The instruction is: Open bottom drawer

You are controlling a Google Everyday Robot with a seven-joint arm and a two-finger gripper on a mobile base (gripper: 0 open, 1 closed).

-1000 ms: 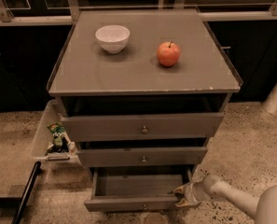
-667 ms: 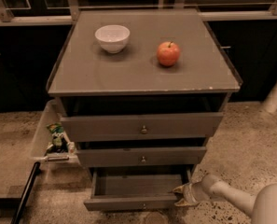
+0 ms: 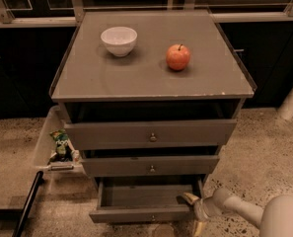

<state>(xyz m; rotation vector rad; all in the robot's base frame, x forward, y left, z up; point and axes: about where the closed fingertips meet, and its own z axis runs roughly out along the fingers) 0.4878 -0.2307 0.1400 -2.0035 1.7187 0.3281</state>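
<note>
The bottom drawer (image 3: pixel 141 214) is the lowest of three grey drawers in a grey cabinet. It is pulled well out and its inside (image 3: pixel 146 194) shows. Its small round knob (image 3: pixel 153 218) sits near the bottom edge of the view. My gripper (image 3: pixel 194 212) is at the drawer's right front corner, reaching in from the lower right on a white arm (image 3: pixel 244 210). One finger (image 3: pixel 189 198) lies over the drawer's right rim.
The top drawer (image 3: pixel 151 132) and middle drawer (image 3: pixel 151 165) stand slightly out. A white bowl (image 3: pixel 119 40) and a red apple (image 3: pixel 178 57) sit on the cabinet top. A clear bin (image 3: pixel 57 147) with packets stands left of the cabinet. A white post (image 3: pixel 291 100) is at right.
The bottom drawer has not moved; the gripper has opened wide and shifted a little.
</note>
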